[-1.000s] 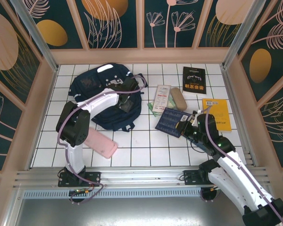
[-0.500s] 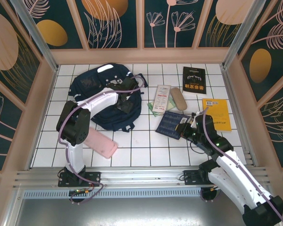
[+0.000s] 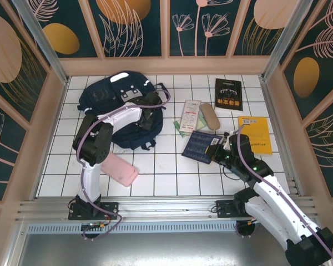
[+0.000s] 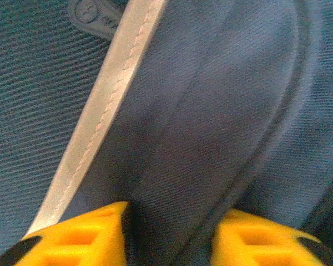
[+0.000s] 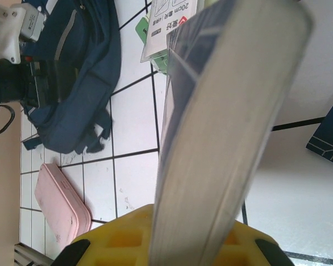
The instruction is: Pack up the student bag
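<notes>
The student bag, navy with white stripes, lies at the back left of the tiled table. My left gripper presses into its right side. In the left wrist view a fold of its navy fabric is between the yellow fingers, and the left gripper is closing on the bag. My right gripper is shut on a dark blue book, held tilted above the tiles. In the right wrist view the book's page edge rises from the yellow jaws, and the bag lies at the upper left.
A pink pouch lies in front of the bag. A white packet, a green item and a tan case lie mid-table. A black book and a yellow book lie at the right. Wooden walls surround the table.
My left gripper is closing on the bag's fabric, and the bag has bunched up and shifted slightly toward the back. The right gripper has kept the blue book in about the same place.
</notes>
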Controlling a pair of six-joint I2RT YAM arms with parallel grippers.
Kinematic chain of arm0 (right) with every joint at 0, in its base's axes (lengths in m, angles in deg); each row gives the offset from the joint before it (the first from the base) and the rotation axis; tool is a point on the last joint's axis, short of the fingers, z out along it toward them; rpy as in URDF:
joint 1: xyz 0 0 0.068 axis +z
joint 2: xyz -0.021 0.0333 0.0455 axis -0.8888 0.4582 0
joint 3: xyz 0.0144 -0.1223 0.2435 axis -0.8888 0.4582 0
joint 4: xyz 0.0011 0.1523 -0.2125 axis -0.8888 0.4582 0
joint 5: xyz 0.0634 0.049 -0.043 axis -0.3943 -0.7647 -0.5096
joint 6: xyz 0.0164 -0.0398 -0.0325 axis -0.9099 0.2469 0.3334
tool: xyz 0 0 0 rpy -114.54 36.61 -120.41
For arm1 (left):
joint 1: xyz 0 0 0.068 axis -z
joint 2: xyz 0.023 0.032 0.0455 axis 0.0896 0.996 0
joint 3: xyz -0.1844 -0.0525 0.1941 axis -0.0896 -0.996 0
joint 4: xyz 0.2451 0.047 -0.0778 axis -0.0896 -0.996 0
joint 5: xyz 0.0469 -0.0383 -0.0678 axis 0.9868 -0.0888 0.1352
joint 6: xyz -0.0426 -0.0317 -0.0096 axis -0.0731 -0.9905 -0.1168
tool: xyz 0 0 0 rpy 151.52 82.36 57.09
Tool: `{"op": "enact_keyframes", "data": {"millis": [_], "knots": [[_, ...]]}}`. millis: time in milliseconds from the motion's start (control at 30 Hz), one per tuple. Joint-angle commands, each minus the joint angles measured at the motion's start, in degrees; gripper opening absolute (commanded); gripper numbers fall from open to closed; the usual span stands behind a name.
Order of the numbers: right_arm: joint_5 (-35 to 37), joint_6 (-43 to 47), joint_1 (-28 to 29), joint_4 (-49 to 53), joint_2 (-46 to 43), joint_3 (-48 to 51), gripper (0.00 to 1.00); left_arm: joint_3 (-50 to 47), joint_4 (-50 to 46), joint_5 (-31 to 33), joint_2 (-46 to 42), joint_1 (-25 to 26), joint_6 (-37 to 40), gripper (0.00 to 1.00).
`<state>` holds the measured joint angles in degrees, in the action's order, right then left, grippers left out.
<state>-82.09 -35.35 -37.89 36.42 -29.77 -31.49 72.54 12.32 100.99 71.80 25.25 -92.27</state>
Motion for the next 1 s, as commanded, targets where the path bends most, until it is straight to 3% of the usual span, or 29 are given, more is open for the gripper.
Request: {"op": "enact_keyframes", "data": {"millis": [0,100,433,567,733,867,967], "knots": [[-0.45,0.04,-0.32,-2.13,-1.49,-0.73,0.00,0.82,1.97,-4.26,4.25,-2.44,0.89,0.23],[0.28,-0.08,-0.41,-1.38,-2.12,-0.99,0.00,3.38,3.30,-9.28,4.11,-2.53,0.63,0.00],[1.56,-0.71,-0.41,-0.53,-2.43,-1.70,0.00,10.15,10.25,-33.34,-0.11,-3.20,-10.95,0.00],[1.79,-1.20,-0.40,-0.46,-2.58,-1.52,0.00,11.23,10.89,-38.14,-1.43,-4.36,-13.37,0.00],[2.69,-0.62,-0.41,0.03,-3.27,-2.08,0.00,15.38,4.51,-37.44,-3.60,-4.56,-11.09,0.00],[3.72,-0.02,-0.49,-0.13,-3.99,-4.16,0.00,19.70,-2.79,-28.58,-6.21,-4.55,-7.45,0.00],[1.99,0.40,-0.45,-2.99,-4.60,-6.48,0.00,25.46,-8.14,-25.77,-6.81,-4.55,-5.30,0.00]]}}
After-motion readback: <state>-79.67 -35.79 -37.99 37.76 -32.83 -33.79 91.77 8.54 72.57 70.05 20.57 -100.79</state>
